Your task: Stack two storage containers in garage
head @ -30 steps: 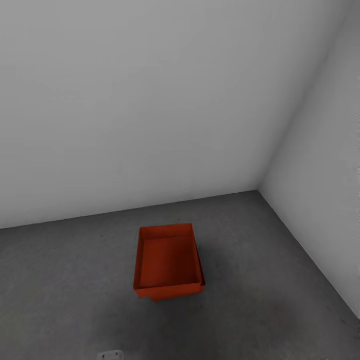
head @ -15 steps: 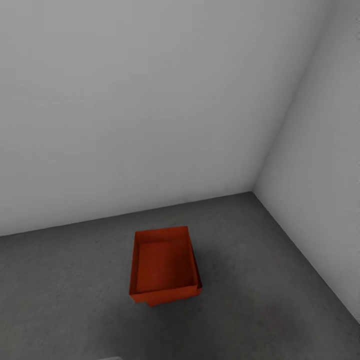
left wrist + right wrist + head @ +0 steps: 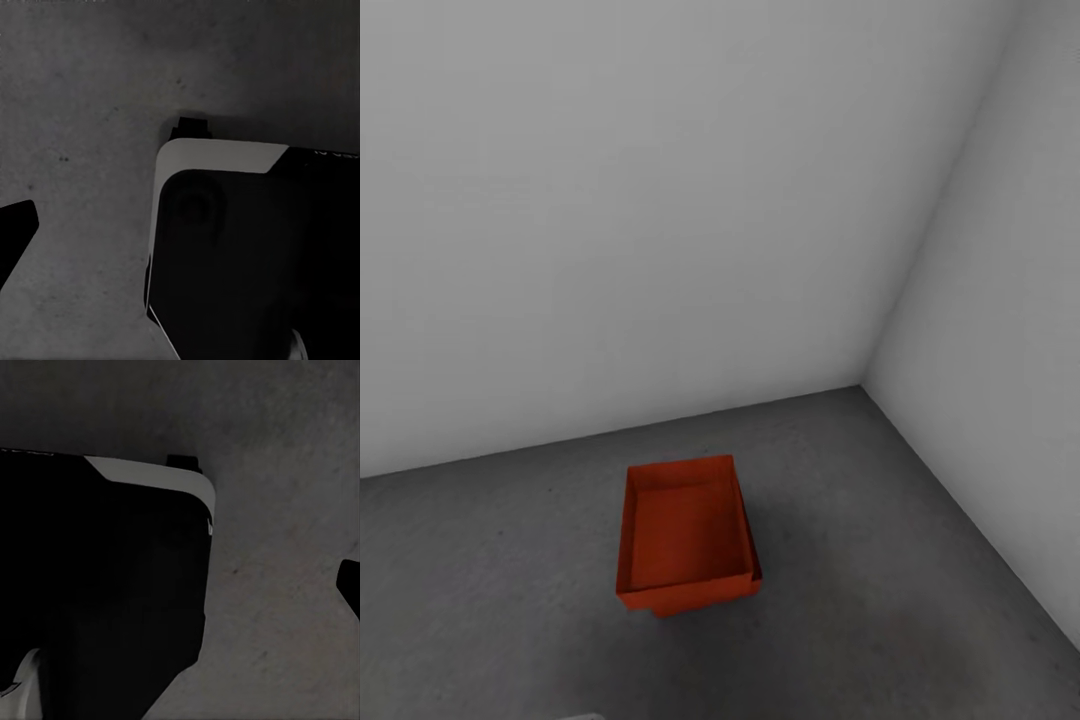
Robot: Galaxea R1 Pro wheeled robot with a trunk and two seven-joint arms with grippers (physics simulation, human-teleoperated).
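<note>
The two storage containers sit stacked on the dark grey garage floor (image 3: 890, 560), near the corner of two pale walls. The upper orange-red bin (image 3: 682, 530) is lidless and empty. The lower bin (image 3: 663, 604) peeks out beneath its near edge and along its right side. One dark fingertip (image 3: 15, 229) of my left gripper shows in the left wrist view over bare concrete. One dark fingertip (image 3: 351, 582) of my right gripper shows in the right wrist view. Nothing lies between the fingers of either gripper, and both hang far from the bins.
A pale grey back wall (image 3: 660, 220) and a right wall (image 3: 1010, 380) meet in a corner behind and right of the stack. My black and white base (image 3: 240, 255) fills part of both wrist views (image 3: 97, 585). Concrete spreads on all sides of the bins.
The whole head view has drifted a little, so the stack appears slightly further left and lower. The white robot part at the bottom edge has almost slid out. The bins themselves have not moved.
</note>
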